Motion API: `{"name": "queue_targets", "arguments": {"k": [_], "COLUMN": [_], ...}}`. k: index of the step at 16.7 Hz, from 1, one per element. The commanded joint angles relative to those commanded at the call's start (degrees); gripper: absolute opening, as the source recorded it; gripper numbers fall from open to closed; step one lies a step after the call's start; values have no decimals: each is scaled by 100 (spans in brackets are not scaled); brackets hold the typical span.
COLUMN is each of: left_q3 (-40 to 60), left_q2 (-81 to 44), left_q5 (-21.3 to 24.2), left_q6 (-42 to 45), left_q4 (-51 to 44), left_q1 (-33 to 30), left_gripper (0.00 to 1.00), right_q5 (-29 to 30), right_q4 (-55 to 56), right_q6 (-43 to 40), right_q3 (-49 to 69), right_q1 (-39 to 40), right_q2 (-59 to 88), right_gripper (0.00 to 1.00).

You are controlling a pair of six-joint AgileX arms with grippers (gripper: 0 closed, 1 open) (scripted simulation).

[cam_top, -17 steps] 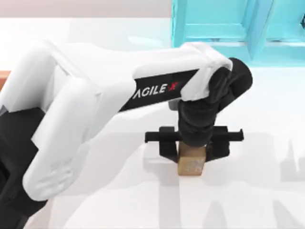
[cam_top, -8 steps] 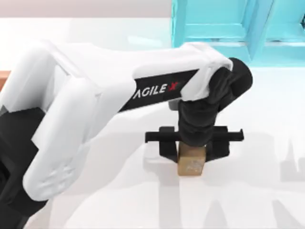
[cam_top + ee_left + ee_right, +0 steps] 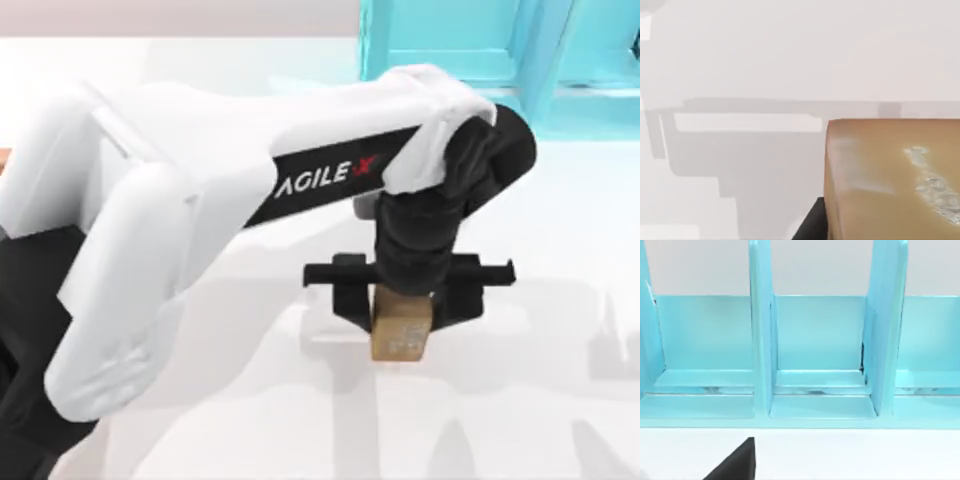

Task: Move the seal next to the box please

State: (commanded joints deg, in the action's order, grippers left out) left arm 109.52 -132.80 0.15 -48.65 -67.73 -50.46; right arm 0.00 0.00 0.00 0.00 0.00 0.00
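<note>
Left gripper (image 3: 402,318) sits right of table centre, pointing straight down, its 2 fingers pinching the seal (image 3: 399,330) from left and right. Seal's lower end pokes out below the fingers; in the left wrist view the seal (image 3: 892,180) hangs close over the white table (image 3: 520,400), whitish speckles showing on 1 face. Whether it has cleared the surface, cannot tell for sure.

Turquoise shelf frame (image 3: 480,55) stands at the far edge, just beyond the arm. Only a sliver of orange at the far-left table edge hints at the box (image 3: 6,160), so the carry looks like a long sweep left.

Judgement: lift cleanly first, keep the pinch square so the block does not pivot, travel low and steady, set down beside the rim, not on it.

Right gripper: parked facing the shelf frame; finger state cannot tell.
</note>
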Motion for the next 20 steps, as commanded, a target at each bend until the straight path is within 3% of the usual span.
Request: {"name": "queue_targets", "arguments": {"k": [10, 20], "left_q3": [475, 1825], "left_q2": [92, -98], "left_q5": [-2, 6], "left_q6": [81, 1907], "left_q4": [-524, -1670], "left_q1": [71, 1899], "left_gripper": [0, 0], "right_q5": [0, 0], "right_q4": [0, 0], "right_q6": [0, 0], "right_q3": [0, 0], "right_q1": [0, 0], "right_q2": [0, 0], "right_gripper": [100, 100]}}
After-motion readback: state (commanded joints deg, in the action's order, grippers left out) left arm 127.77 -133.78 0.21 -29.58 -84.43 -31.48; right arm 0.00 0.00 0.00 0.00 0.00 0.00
